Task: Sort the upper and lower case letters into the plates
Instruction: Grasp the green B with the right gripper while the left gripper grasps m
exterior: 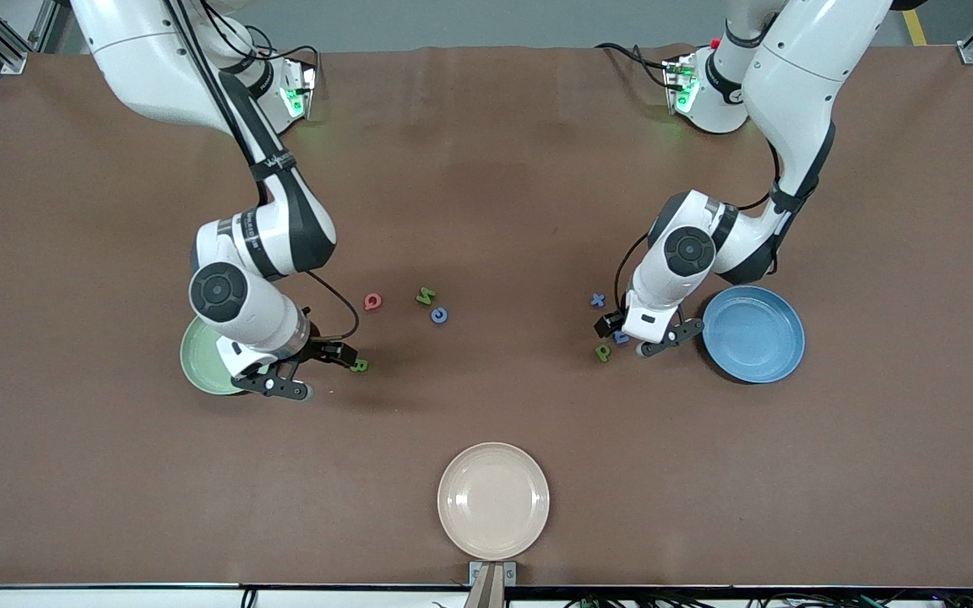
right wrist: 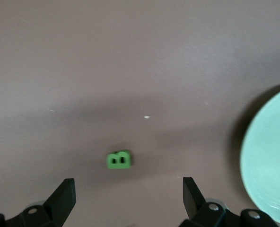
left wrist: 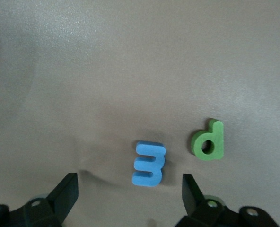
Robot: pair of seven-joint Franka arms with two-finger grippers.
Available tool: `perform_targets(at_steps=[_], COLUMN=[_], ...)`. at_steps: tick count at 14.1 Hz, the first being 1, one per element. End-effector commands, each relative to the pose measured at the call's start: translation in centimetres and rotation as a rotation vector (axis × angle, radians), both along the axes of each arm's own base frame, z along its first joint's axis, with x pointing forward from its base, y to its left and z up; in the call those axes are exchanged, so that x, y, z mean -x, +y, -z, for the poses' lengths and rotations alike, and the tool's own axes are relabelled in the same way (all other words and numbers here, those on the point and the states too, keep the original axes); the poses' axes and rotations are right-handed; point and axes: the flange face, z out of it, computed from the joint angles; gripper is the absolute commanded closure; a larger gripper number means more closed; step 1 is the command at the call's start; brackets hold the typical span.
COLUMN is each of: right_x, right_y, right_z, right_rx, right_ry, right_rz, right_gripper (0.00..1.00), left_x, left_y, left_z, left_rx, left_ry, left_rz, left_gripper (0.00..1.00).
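Two grippers are hanging low over the table with jaws wide and empty. Left gripper (exterior: 651, 338) is bracketing the blue E (left wrist: 149, 163), with p (left wrist: 209, 141) lying just beside it; a slightly off closure could catch p too. Right gripper (exterior: 307, 371) is hovering above B (right wrist: 118, 160), beside the green plate (exterior: 199, 359), and B sits off-centre between its fingers, so the pinch might miss.

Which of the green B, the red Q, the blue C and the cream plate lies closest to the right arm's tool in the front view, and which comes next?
From the right tool:
1. Green B, on the table right beside the tool's tips.
2. Red Q, farther from the front camera.
3. Blue C, toward the table's middle.
4. Cream plate, at the table's edge nearest the front camera.
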Motion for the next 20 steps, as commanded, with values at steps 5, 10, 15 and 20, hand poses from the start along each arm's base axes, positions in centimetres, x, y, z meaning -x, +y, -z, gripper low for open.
perform_targets(at_steps=[5, 10, 15, 20], right_x=[2.2, 2.8, 1.5, 1.4], right_y=[2.0, 3.2, 4.6, 4.3], right_z=[1.5, -4.0, 3.1, 6.3], right_rx=[0.041, 0.030, 0.023, 0.073], right_ry=[0.067, 0.038, -0.035, -0.078], right_rz=[0.142, 0.137, 0.109, 0.042], right_gripper=[0.00, 0.00, 0.00, 0.00], left_x=[-0.1, -0.5, -0.9, -1.9], left_y=[0.2, 0.3, 0.5, 1.2], left_z=[1.0, 0.7, 0.0, -3.4], left_rx=[0.012, 0.015, 0.017, 0.017], left_ry=[-0.030, -0.039, -0.053, -0.097], left_rz=[-0.007, -0.011, -0.011, -0.021], left_gripper=[0.27, 0.52, 0.78, 0.92])
